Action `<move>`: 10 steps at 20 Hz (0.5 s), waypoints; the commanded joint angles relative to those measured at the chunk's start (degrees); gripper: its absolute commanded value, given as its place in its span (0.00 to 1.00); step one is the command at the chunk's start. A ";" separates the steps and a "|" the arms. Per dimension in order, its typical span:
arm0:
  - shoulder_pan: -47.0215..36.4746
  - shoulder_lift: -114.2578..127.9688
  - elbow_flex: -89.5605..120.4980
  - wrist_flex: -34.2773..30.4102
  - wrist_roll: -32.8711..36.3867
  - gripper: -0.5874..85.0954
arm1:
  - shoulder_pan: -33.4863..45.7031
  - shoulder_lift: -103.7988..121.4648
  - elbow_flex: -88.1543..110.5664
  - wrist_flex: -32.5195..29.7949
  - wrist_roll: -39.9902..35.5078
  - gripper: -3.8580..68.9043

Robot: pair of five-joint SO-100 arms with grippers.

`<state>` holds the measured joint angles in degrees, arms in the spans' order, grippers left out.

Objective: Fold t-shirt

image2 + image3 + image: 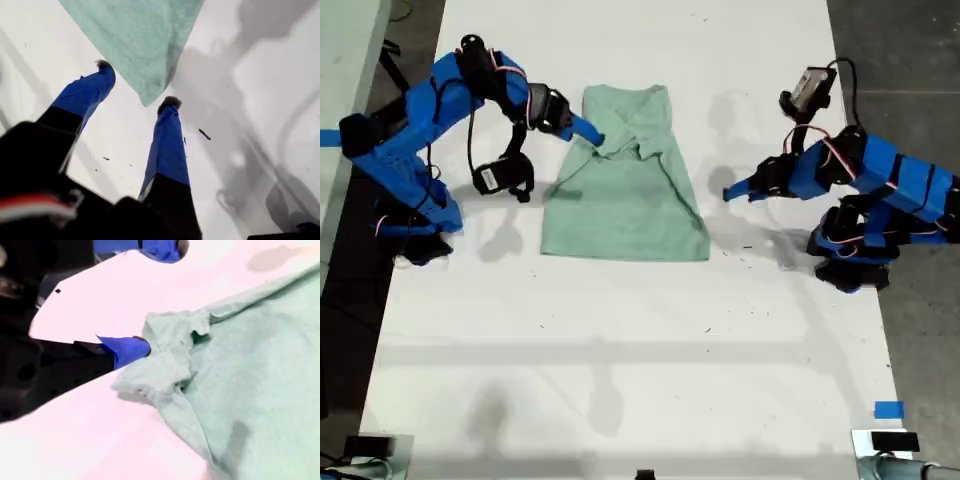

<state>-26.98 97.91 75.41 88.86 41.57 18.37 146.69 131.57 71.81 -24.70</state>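
The pale mint-green t-shirt (625, 200) lies flat on the white table (620, 340), upper middle of the exterior view, with cloth bunched up near its top. My second gripper (590, 132), on the arm at the exterior view's left, is open. One blue finger (125, 350) hovers above the bunched fold (170, 355), while the other finger (160, 247) stands well apart. My first gripper (728, 192), on the arm at the exterior view's right, hovers open beside the shirt. One corner of the t-shirt (145, 45) lies just ahead of its spread fingers (167, 140), and nothing is held.
The white table reaches down to the exterior view's bottom edge. Blue tape (888, 409) and small dark devices (895, 440) sit at its bottom right corner in that view. Dark floor borders the table on both sides, and the arm bases (420, 240) stand at its side edges.
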 commanded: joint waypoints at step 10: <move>17.67 18.81 41.31 -12.74 -21.27 0.36 | -7.73 -24.96 -0.44 -17.84 3.78 0.40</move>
<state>-10.99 114.96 116.72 77.78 21.53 11.51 125.68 135.62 56.25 -21.27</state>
